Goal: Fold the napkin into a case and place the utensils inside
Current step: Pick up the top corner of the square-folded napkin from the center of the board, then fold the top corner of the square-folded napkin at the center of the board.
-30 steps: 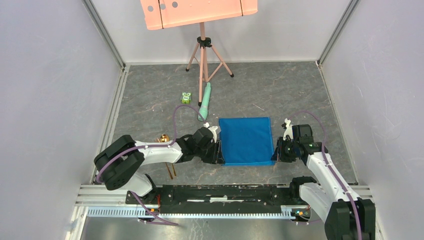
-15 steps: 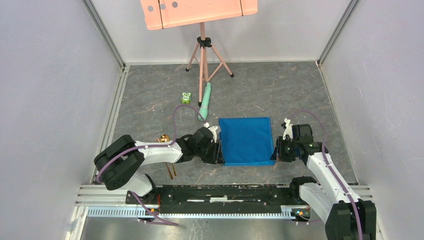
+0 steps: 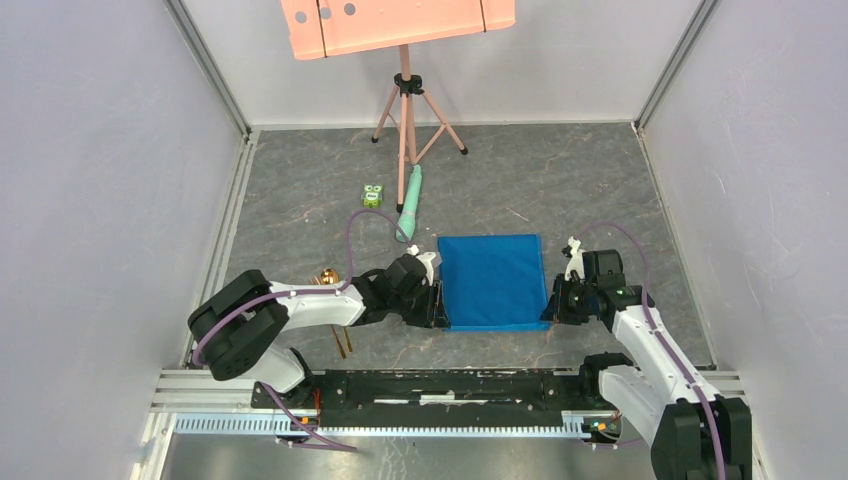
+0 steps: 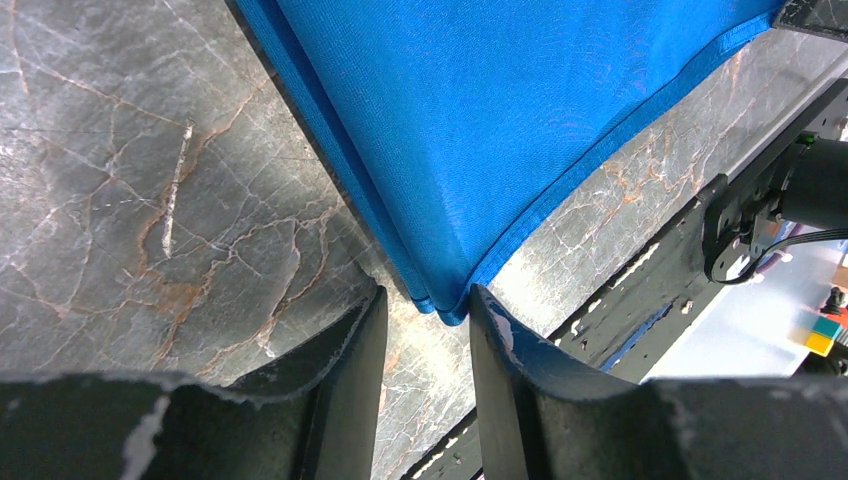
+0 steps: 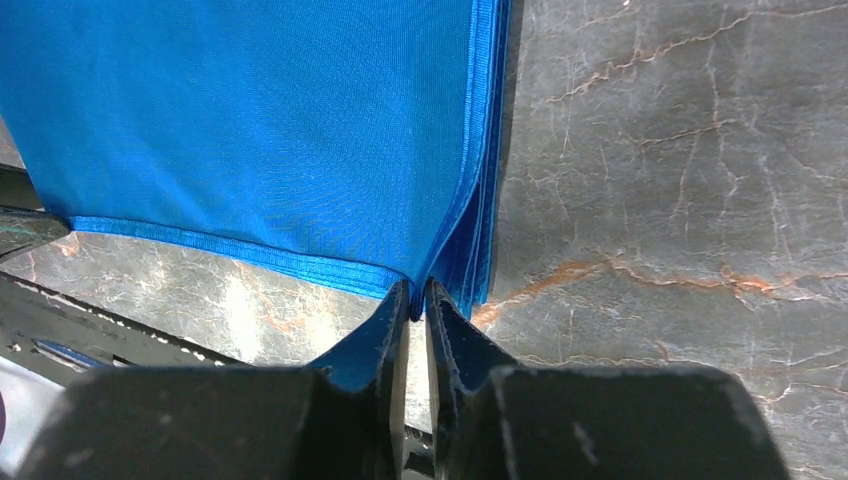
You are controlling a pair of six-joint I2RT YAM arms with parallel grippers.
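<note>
Napkin point(image 3: 492, 280) lies flat on the counter point(image 3: 600, 190), folded to a near-square with stacked layers showing at both side edges. Its near edge runs left to right between the two arms. Left gripper point(image 4: 425, 320) is at the napkin's near-left corner, open, with the corner tip in the gap and neither finger pressing on it. Right gripper point(image 5: 416, 300) is at the near-right corner, closed on the napkin; it looks to have the top layer only, but layer count is hard to read. The next fold probably depends on matching pinches at both corners, so left has to close. Utensils point(image 3: 327, 277) sit well left of the napkin, mostly hidden by the left arm, so I can't tell fork from spoon.
</note>
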